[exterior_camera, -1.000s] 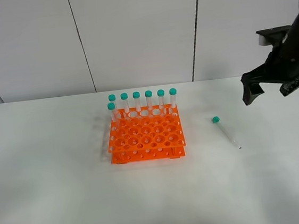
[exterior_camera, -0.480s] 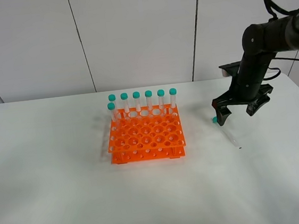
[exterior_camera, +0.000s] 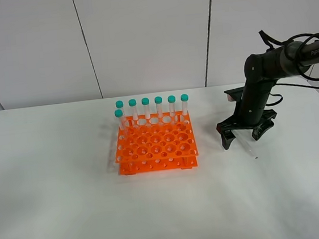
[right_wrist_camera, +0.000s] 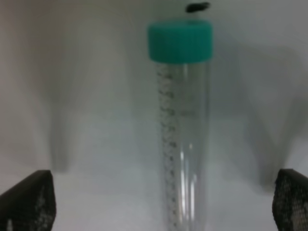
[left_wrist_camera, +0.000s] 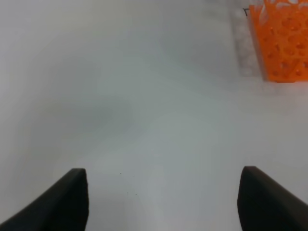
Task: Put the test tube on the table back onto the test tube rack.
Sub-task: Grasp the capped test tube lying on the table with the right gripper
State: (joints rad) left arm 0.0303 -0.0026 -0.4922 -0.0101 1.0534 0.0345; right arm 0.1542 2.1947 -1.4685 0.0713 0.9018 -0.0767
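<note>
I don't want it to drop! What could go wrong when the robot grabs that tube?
The round test tube lies flat on the table, so it might roll or slip as the open right gripper closes. Later it could miss a hole in the test tube rack or bump the standing tubes.

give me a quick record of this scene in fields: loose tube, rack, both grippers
loose test tube: lying flat on the table, right of the rack in the high view, teal cap on
test tube rack: orange, upright, mid-table
tubes in rack: seven, six along the back row, one at the left just in front of it
right gripper: open, low over the loose tube, a finger on either side, not gripping
left gripper: open, over bare table, holding nothing
task state: tube not yet in rack
</note>
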